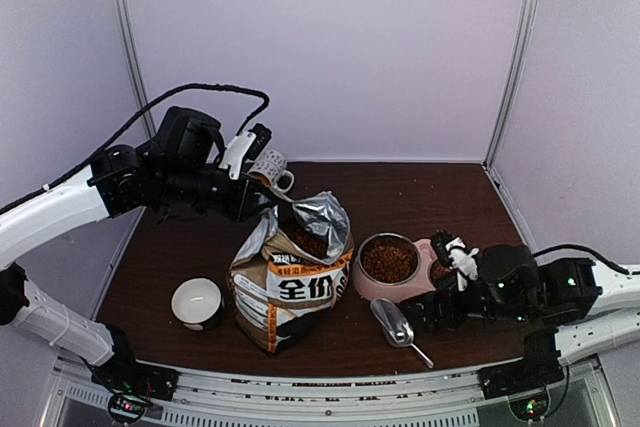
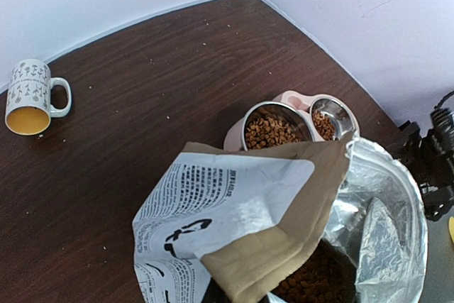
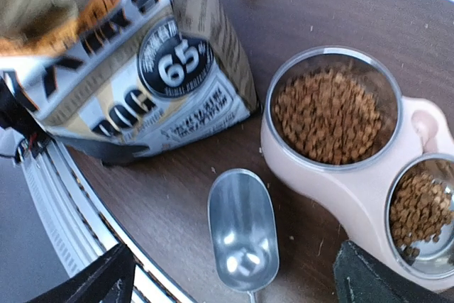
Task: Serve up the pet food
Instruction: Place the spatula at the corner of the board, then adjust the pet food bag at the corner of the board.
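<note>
Left gripper (image 1: 266,203) held bag (image 1: 290,282) rim | right gripper (image 3: 233,267) hung wide open over scoop (image 3: 241,228) | pet food (image 3: 328,115) sat in bowl (image 3: 323,184)

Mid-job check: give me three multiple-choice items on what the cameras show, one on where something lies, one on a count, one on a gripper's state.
1. Where does the shiny metal scoop lie?
A. inside the printed food bag
B. in the small white bowl
C. on the dark brown table, on the near side of the pink double bowl with steel cups

2. How many of that bowl's steel cups hold small brown kibble pellets?
A. two
B. one
C. none

3. How does the right gripper stand?
A. shut on the scoop's handle
B. open, holding nothing
C. shut on the bowl's rim

Answers:
1. C: the scoop lies flat on the wood beside the bowl.
2. A: both cups show kibble in the right wrist view.
3. B: its fingers stand wide apart, and the scoop lies free on the table.
</note>
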